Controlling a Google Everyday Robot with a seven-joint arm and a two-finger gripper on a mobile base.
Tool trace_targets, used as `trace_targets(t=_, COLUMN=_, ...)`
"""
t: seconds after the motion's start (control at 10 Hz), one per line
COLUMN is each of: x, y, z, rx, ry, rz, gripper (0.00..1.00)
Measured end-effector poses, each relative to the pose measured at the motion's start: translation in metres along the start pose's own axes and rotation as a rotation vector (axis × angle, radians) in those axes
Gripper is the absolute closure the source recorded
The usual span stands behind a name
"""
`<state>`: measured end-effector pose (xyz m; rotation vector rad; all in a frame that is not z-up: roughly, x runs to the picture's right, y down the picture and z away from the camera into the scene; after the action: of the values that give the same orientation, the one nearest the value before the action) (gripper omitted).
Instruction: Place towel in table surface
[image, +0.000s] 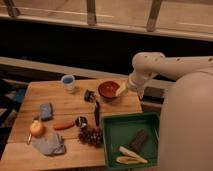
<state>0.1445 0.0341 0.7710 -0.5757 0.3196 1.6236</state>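
Note:
A crumpled grey towel (48, 145) lies on the wooden table (65, 102) at its front left corner, next to an apple (36, 128). The white arm reaches in from the right, and my gripper (121, 89) sits at the right rim of a red bowl (108, 90) near the table's back right. The gripper is far from the towel, across the table from it.
A blue cup (68, 82) stands at the back. A blue sponge (46, 111), a red pepper (63, 126), a dark utensil (96, 111), a small round can (80, 121) and grapes (91, 135) lie mid-table. A green tray (131, 142) holds a dark bar and a banana.

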Motion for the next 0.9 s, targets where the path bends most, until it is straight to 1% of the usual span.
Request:
trace_targets(t=0.4, x=-0.001, y=-0.001, z=-0.001, rx=-0.001, ry=0.0, rz=-0.004, gripper=0.2)
trace_targets(t=0.5, x=-0.002, y=-0.003, z=-0.003, rx=0.001, ry=0.001, rz=-0.025, gripper=0.2)
trace_targets(t=0.6, x=-0.007, y=-0.004, z=-0.007, rx=0.004, ry=-0.008, rz=-0.048, gripper=0.2)
trace_targets(t=0.7, x=-0.012, y=-0.004, z=-0.016, rx=0.008, ry=-0.01, rz=-0.084, gripper=0.2)
trace_targets(t=0.8, x=-0.017, y=0.005, z=-0.03, rx=-0.002, ry=-0.012, rz=-0.15, gripper=0.2)
trace_targets(t=0.9, x=-0.017, y=0.017, z=-0.035, rx=-0.011, ry=-0.012, rz=-0.194, gripper=0.2)
